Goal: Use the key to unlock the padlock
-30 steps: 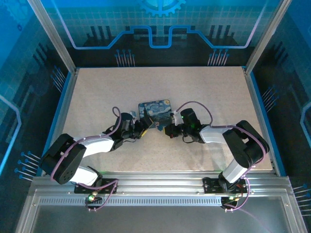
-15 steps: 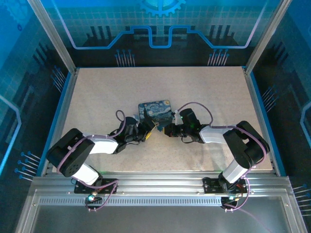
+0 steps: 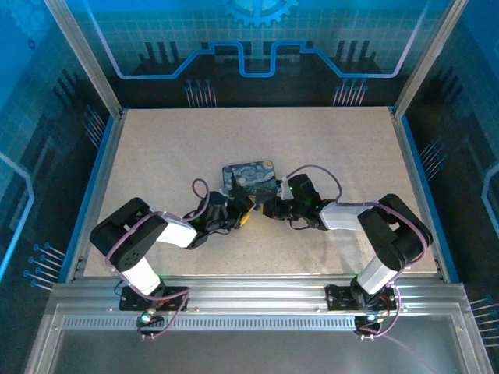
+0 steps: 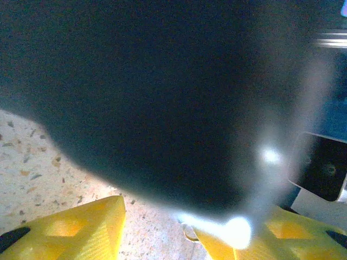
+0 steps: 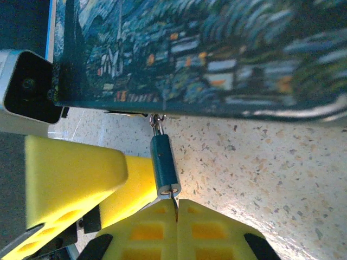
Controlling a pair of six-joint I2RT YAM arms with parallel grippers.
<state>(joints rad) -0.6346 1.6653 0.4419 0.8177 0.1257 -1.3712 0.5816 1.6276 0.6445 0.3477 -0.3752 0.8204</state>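
Note:
The padlock [image 5: 165, 167] is a small dark teal cylinder, its thin silvery shackle [image 5: 156, 124] hooked to the clasp of the swirl-painted tin [image 5: 217, 54]. The key [image 5: 174, 201] is a thin sliver entering the padlock's bottom end, and my right gripper [image 5: 178, 210] is shut on it. My left gripper [image 4: 160, 223] is open, with speckled table between its yellow fingers [image 4: 81, 227]. Those fingers [image 5: 76, 176] stand just left of the padlock, the farther one against its side. From above, both grippers, left [image 3: 243, 213] and right [image 3: 270, 209], meet below the tin [image 3: 251, 176].
A large dark blur fills most of the left wrist view, with a small metal ring [image 4: 190, 234] on the table by my right finger. The blue walls [image 3: 101, 179] bound the speckled table [image 3: 351, 148].
My left arm has swung right, bringing its gripper up beside the padlock, and its fingers have narrowed. The right arm has stayed put, still holding the key.

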